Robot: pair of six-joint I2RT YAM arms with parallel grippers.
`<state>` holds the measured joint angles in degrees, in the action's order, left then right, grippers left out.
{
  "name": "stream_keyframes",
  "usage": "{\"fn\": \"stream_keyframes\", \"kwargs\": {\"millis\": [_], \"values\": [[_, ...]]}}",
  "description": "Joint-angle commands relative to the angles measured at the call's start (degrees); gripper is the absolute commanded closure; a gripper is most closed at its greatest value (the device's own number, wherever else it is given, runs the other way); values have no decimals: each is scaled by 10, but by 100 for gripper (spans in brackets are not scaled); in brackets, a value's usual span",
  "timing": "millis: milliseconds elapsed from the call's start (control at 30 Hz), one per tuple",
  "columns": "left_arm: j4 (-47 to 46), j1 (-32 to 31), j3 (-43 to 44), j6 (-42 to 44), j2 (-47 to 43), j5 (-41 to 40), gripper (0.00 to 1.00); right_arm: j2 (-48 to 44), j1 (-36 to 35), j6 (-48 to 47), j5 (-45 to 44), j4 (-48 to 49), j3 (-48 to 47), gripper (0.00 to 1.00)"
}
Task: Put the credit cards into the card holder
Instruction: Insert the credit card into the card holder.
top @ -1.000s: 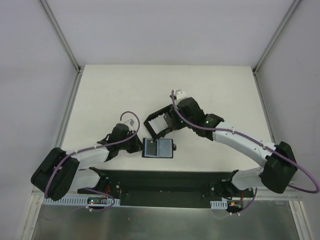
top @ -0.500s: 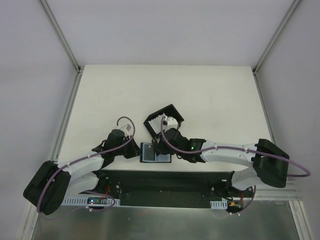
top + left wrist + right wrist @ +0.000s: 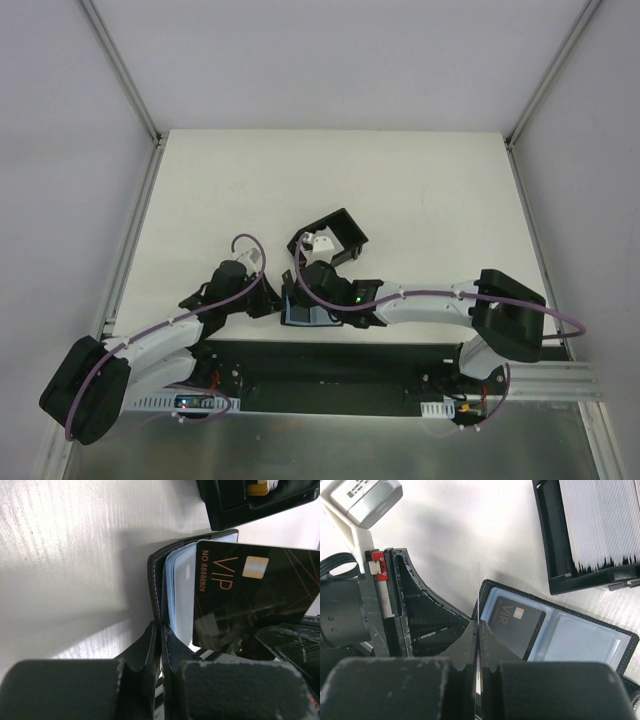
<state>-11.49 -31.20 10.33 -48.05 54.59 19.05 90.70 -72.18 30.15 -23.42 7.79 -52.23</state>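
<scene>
The right pincer (image 3: 478, 625) is clamped on a thin card (image 3: 478, 590) held edge-on, the open wallet (image 3: 585, 640) lying just beyond its tips with one edge pinched tight by the left pincer (image 3: 160, 630); the card may catch the pocket lip and bend or slip.

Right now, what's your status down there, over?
Left gripper shut on edge of card holder. Right gripper shut on credit card, upright at holder's clamped side. Second VIP card already pocketed. Tray not blocking.
</scene>
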Motion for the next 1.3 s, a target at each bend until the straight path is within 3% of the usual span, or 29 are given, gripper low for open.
{"fn": "stream_keyframes", "kwargs": {"millis": [0, 633, 1267], "values": [[5, -7, -6, -11, -19, 6, 100, 18, -9, -4, -37, 26, -28, 100], [8, -8, -22, 1, -62, 12, 100, 24, -15, -2, -33, 65, -7, 100], [9, -8, -29, 3, -99, 15, 100, 30, -16, -3, -41, 44, 6, 100]]}}
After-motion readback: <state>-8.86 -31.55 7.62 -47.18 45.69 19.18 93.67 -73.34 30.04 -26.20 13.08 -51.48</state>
